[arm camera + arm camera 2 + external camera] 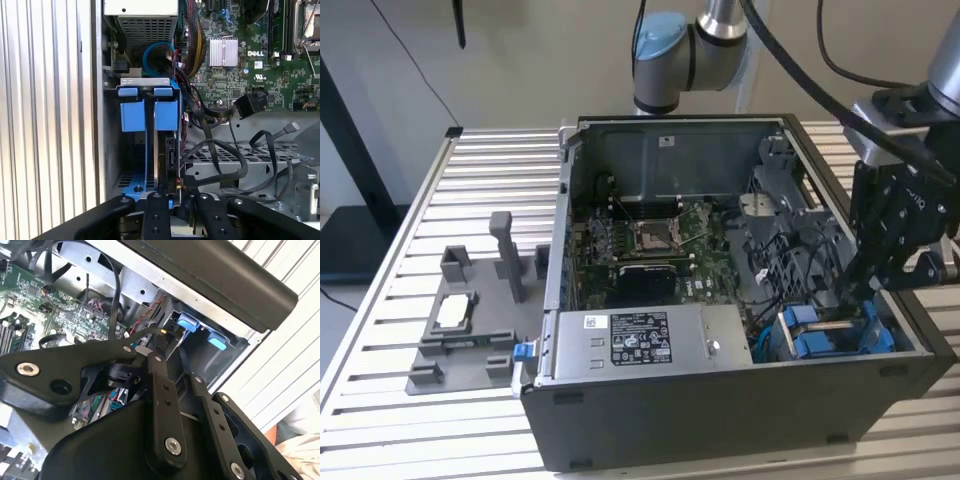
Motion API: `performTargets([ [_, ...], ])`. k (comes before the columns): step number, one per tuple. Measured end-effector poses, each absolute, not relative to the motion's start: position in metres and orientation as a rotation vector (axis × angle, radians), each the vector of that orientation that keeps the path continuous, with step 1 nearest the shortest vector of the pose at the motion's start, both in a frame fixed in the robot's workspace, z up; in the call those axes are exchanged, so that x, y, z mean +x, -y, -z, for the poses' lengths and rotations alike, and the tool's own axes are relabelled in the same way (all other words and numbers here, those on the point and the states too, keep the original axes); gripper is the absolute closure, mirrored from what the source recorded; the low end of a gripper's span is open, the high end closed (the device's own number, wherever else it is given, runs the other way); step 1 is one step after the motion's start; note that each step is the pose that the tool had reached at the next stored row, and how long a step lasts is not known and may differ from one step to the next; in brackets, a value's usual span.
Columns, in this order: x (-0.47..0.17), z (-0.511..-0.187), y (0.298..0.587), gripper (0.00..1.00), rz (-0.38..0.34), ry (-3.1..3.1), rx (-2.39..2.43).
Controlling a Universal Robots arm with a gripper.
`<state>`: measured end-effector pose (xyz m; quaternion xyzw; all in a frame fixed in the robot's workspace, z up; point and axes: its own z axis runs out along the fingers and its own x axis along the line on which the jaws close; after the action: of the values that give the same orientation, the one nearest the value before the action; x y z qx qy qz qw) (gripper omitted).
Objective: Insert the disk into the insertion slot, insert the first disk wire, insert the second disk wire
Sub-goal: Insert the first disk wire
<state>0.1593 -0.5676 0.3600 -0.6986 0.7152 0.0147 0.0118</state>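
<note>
Jaws pinch disk wire [161, 332] — beside insertion slot [132, 116] (disk [167, 150] seated).

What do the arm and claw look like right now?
The arm is silver-grey with a light blue joint cap; a black cable runs along it. The claw is matte black, built of linkage bars with silver screws.

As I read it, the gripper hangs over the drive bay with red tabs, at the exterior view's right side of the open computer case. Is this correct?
Not fully: the tabs are blue, not red, as the first wrist view shows. The gripper does hang over the drive bay, at the exterior view's right side of the computer case.
</note>
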Motion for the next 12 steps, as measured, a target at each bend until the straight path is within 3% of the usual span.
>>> performTargets([
  [5,0.159,-0.379,0.568,0.73,-0.044,-2.231,-2.179],
  [12,0.159,-0.382,0.567,0.73,-0.043,-2.231,-2.180],
])
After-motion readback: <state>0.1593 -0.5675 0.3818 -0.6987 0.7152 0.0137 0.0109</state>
